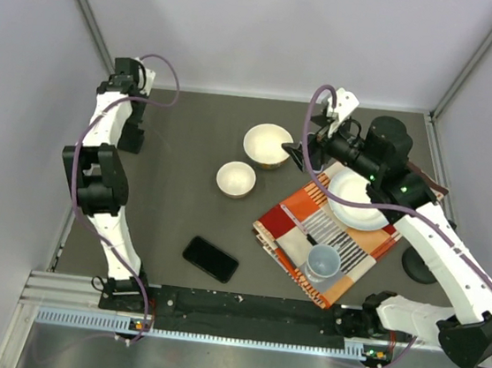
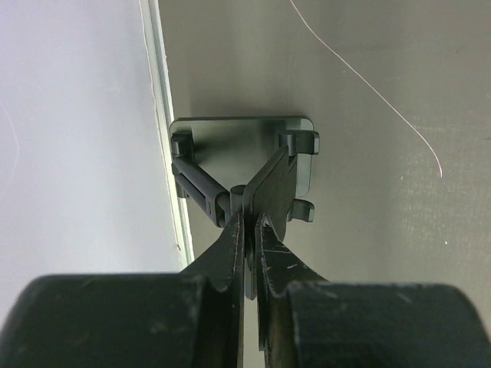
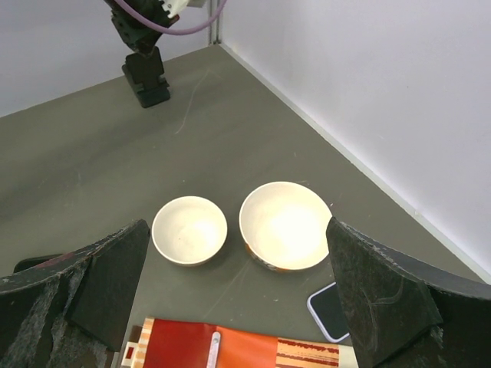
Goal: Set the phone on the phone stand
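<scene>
A black phone [image 1: 211,258] lies flat near the front of the table, with no gripper on it. The dark phone stand [image 2: 245,149] is at the far left, close to the wall, and my left gripper [image 2: 249,230] is shut on its thin upright plate. The right wrist view shows the same stand [image 3: 149,88] under that gripper. My right gripper [image 1: 301,155] hangs open and holds nothing. It is above the two bowls, its fingers [image 3: 383,299] wide apart. A second phone in a pale case [image 3: 330,313] lies beside the large bowl, partly hidden by a finger.
A small white bowl [image 1: 236,179] and a larger bowl [image 1: 268,145] stand mid-table. To the right lies an orange striped placemat [image 1: 299,221] carrying a white plate [image 1: 355,203] and a pale cup [image 1: 323,262]. A dark round object [image 1: 419,261] lies beside the right arm. Walls enclose the table.
</scene>
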Available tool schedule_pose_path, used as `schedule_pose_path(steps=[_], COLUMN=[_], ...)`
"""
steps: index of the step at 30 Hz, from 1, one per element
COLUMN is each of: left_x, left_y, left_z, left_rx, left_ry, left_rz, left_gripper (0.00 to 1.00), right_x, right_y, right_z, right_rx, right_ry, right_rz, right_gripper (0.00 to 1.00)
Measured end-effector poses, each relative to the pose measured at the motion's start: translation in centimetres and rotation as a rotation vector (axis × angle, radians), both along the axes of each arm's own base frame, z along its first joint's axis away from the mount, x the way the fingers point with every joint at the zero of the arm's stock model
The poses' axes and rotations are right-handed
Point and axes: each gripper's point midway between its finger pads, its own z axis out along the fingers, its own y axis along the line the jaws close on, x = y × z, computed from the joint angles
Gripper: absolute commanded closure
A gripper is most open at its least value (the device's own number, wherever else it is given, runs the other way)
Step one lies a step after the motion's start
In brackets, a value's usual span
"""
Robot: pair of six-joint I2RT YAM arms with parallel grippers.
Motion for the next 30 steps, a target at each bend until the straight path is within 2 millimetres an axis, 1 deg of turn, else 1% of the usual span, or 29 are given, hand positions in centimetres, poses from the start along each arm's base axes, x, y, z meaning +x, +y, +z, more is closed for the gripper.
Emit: schedule_pose_path(steps=[4,11,14,20,25,27,30], left_x=[-0.6,-0.6,-0.6,-0.6,-0.3,-0.1,0.2], left_y=[0.2,-1.5,-1.8,-1.2,-0.6,-0.4,0.0], left_z=[0.5,0.3,0.3,0.0,-0.2,-0.2,-0.3], left_rx=[-0.048,-0.138,-0.170,-0.200,-0.181,-0.173,-0.162], left_ry=[-0.011,-0.009,-0.013,-0.014,-0.016,-0.018,-0.020], left_rz=[-0.006,-0.058,-0.074,-0.069,-0.053,-0.047,-0.038], left_gripper=[1.00,1.00,1.00,1.00,1.00,0.99,0.94], right_x=[0.1,0.2,0.2,0.3,0.3,0.3,0.4], right_y=[0.1,0.2,0.2,0.2,0.3,0.3,0.3], right_z=[-0.3,-0.4,-0.4,-0.2,-0.1,-0.1,-0.3], right_rx=[-0.004,-0.006,-0.007,-0.007,-0.004,-0.005,-0.011], right_ry=[0.006,0.008,0.006,-0.003,-0.009,-0.009,-0.010], right_rz=[0.002,0.003,0.003,0.005,0.006,0.006,0.007], right_gripper=[0.01,0.01,0.01,0.01,0.01,0.01,0.01])
